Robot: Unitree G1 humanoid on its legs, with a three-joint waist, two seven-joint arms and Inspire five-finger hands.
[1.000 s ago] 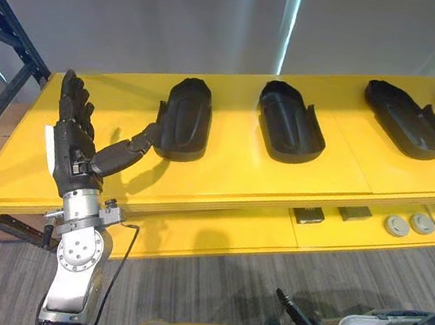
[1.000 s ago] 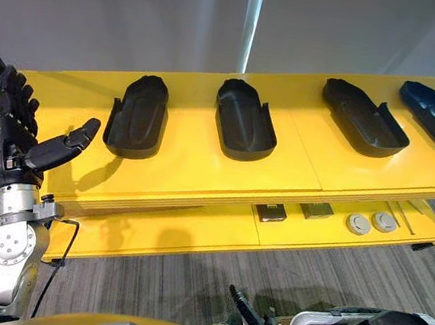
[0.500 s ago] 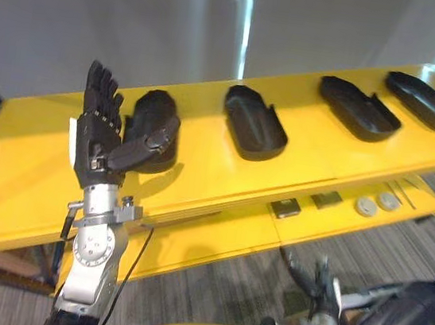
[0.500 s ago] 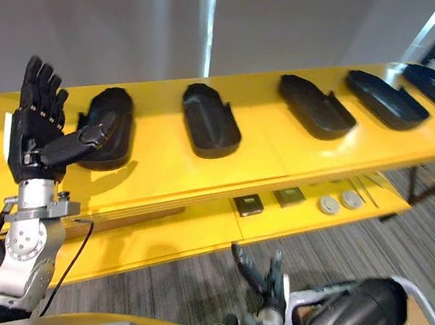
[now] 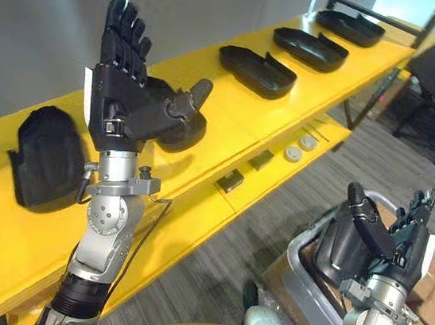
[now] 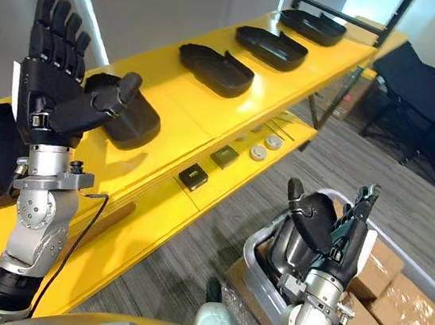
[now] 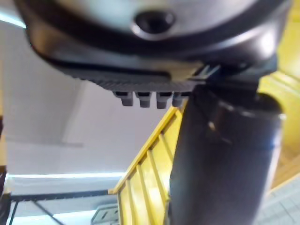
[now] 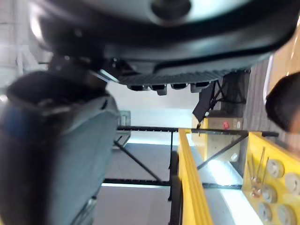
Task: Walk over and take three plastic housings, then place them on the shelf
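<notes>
head, 2 eye views: side by side, looking down, sharing the counter (image 5: 230, 124), left hand (image 5: 126, 98), right hand (image 5: 386, 249) | left wrist: very close along its hand | right wrist: very close, counter beyond

On the long yellow bench top (image 5: 229, 104): five black plastic housings (image 5: 257, 72) in a row, well apart. On its lower ledge (image 5: 195, 212): two dark square blocks (image 5: 230, 182), five grey discs (image 5: 292, 153).

Showing off two silver-grey arms (image 5: 90, 262) with round, screw-studded wrist joints (image 5: 108, 216), topping them with a black segmented left hand (image 5: 124, 106) wearing a white strip (image 5: 86, 99) and a matching black right hand (image 5: 389, 248).
</notes>
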